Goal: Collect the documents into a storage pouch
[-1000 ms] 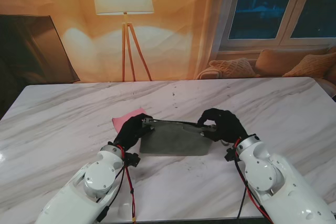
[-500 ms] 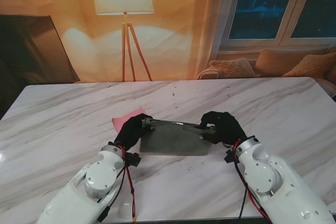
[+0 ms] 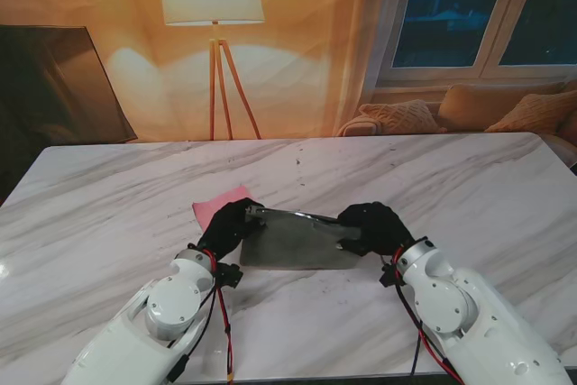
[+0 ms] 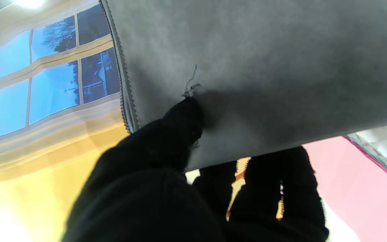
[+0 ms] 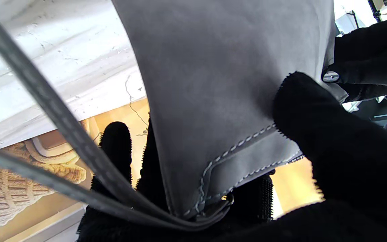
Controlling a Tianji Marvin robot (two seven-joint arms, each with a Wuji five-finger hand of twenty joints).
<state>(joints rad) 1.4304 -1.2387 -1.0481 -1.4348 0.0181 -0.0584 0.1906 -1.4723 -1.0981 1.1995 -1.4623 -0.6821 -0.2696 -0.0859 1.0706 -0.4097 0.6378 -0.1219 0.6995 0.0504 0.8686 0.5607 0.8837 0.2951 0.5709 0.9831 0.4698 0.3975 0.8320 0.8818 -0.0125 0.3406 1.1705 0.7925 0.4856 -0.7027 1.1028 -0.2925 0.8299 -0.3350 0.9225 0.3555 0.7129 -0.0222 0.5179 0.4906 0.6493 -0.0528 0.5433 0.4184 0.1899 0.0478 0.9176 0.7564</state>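
Both hands clamp the grey pouch (image 3: 297,239), left hand (image 3: 230,223), right hand (image 3: 372,225), pink document (image 3: 216,206) apparently beneath.

My black-gloved left hand (image 3: 229,225) covers part of the flat pink paper sheet (image 3: 216,206), leaving a large part showing from the stand. The flat grey suede pouch (image 3: 295,239) hides whatever lies inside it, and its far corners sit under my fingers. Both wrist views cut the pouch off at their edges
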